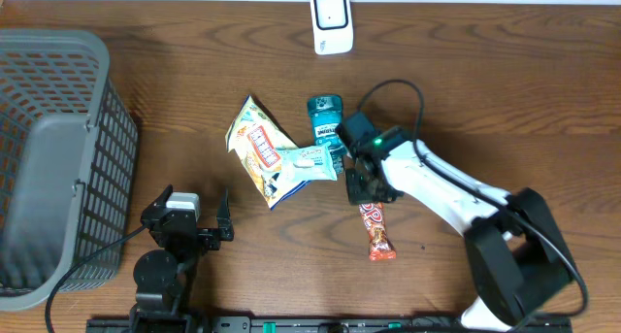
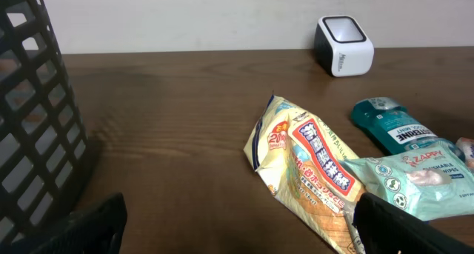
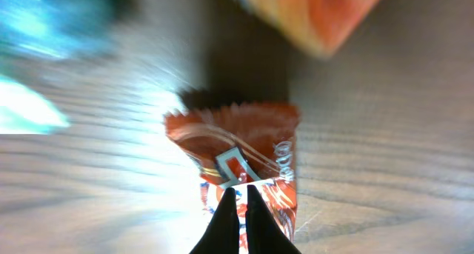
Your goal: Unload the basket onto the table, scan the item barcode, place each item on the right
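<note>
Clenched hard over on the right claw [image 1: 367,187], with both tips squeezed together on the top end of the orange snack bar [image 1: 376,231]. From the right wrist, crinkled wrapper pinched right at the fingertips [image 3: 228,217], with the background a blur. Stretched out along the brown surface [image 1: 505,90] toward the front edge, just below the teal mouthwash bottle [image 1: 326,119]. Beside that, draped partly over the yellow snack bag [image 1: 254,147], a pale wipes pack [image 1: 309,162]. Spread wide and gripping nothing on the left claw [image 1: 194,215], raised near the front, close by the grey basket [image 1: 107,129]. Well apart from all of it, up at the far edge, standing upright: the white scanner [image 1: 331,20].
</note>
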`<state>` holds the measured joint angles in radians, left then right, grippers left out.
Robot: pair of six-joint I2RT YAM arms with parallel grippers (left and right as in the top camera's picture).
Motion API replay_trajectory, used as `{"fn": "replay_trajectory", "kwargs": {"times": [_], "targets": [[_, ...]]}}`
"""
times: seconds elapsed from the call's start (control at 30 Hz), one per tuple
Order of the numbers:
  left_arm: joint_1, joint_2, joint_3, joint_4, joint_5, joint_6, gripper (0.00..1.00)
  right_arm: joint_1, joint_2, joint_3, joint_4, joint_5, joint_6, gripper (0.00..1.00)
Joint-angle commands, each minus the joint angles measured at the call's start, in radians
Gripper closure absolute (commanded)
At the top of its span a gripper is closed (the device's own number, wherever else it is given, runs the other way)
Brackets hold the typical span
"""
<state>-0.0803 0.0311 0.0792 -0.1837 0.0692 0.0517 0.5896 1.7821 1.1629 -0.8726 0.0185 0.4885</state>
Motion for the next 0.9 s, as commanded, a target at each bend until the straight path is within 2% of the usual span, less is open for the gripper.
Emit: {"fn": "replay_trajectory", "kwargs": {"times": [0.0,0.17,0.33,0.57,0.77,0.87], "targets": [[0.003,-0.001,-0.014,-0.029,0.010,-0.005,0.02,-0.001,-0.103,0.034,0.002,0.024,-0.023,0.99],[0.003,-0.001,-0.014,-0.029,0.010,-0.005,0.02,-0.001,-0.087,-0.008,0.052,0.069,-0.022,0.99],[0.003,-0.001,-0.014,-0.029,0.010,-0.005,0.02,-0.001,-0.022,-0.091,0.148,0.012,-0.010,0.99],[0.003,-0.001,-0.014,-0.029,0.010,-0.005,0.02,-0.001,0.066,-0.104,0.180,-0.003,0.004,0.99],[0.003,-0.001,-0.014,-0.029,0.010,-0.005,0.02,-0.002,0.058,0.006,0.156,-0.045,-0.097,0.99],[0.003,-0.001,-0.014,-0.029,0.010,-0.005,0.02,-0.002,0.052,0.105,0.069,-0.074,-0.131,0.99]]}}
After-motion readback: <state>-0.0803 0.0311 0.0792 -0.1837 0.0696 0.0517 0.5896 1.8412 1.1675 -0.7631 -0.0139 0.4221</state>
